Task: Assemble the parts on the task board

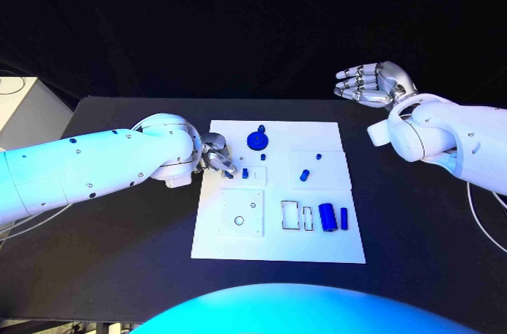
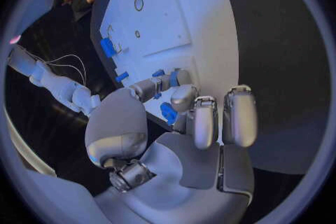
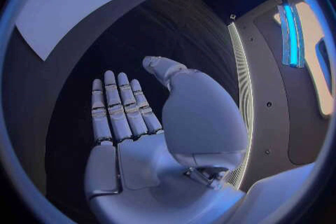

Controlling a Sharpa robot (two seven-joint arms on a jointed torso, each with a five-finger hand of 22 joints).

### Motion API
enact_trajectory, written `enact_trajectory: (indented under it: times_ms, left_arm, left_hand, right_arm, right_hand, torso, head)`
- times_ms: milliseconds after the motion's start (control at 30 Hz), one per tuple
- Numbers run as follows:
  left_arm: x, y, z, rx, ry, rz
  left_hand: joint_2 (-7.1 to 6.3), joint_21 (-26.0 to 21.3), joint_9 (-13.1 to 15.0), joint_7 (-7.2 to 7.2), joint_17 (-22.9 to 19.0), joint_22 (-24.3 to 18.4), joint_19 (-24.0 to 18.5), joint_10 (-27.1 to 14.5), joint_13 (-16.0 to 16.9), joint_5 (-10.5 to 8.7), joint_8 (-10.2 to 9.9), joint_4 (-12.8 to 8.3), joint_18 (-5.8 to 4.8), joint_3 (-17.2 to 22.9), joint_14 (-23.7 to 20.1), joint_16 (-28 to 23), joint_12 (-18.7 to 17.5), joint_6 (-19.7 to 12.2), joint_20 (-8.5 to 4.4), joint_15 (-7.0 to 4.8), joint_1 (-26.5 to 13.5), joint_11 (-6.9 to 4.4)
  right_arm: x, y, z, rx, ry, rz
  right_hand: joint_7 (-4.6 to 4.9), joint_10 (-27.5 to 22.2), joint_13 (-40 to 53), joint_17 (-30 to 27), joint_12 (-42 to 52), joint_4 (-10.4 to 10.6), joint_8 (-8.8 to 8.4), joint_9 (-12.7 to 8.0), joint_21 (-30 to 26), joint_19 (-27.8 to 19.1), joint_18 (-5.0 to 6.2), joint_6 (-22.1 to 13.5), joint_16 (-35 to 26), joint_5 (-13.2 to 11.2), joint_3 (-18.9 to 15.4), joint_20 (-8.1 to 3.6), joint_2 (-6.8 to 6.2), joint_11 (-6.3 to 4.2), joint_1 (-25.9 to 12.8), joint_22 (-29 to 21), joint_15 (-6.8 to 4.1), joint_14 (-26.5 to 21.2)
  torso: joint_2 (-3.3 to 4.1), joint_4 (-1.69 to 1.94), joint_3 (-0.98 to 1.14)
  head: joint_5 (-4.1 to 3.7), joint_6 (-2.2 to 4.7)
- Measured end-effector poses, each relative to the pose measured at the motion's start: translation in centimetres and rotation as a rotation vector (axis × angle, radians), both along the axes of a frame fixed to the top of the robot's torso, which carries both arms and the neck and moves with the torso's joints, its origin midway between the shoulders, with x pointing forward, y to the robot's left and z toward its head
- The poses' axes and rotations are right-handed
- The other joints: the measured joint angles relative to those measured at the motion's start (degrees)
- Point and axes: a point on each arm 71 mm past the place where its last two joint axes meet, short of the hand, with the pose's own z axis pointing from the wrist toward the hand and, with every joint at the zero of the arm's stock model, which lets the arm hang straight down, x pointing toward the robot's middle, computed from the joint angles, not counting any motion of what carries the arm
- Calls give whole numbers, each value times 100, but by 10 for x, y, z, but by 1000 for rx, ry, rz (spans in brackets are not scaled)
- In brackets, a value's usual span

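White board lies flat in the middle of a black table. On its near part, toward the robot's right: two blue bars side by side, next to two small rectangular slots. Near part, toward the left: a raised square plate w/ a small ring hole.

Mid-board: a short blue peg on another raised square, and a small blue pin close to the left hand.

Left hand is at the board's left edge, fingers curled in over the board; wrist view shows fingertips bunched round small blue pieces, but can't tell if it really grips one.

Farther back: a round blue disc w/ a knob.

Right hand is raised beyond the board's far right corner, well apart from it, palm open, fingers straight and close together, thumb out, holding nothing.
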Motion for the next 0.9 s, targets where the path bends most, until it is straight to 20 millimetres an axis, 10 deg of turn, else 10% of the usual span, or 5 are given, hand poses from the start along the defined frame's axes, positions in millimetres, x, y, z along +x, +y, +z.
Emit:
enact_trajectory:
  times_ms: [900]
  left_arm:
    - [0, 0, 0, 3, 3, -5]
  left_hand:
    - [-9, 0, 2, 20, 0, 0, 0, -1, -10, -22, 2, 16, 0, 16, 0, 0, 0, -20, 0, 0, 36, 1]
  right_arm:
    - [0, 0, 0, 0, 2, 2]
  right_hand:
    - [0, 0, 0, -8, 0, 0, 0, 0, 0, 0, 0, 0, 0, 23, 0, 0, 0, 0, 0, -12, 0, 0]
  torso:
    - [0, 2, -3]
  head:
    - [-5, 0]
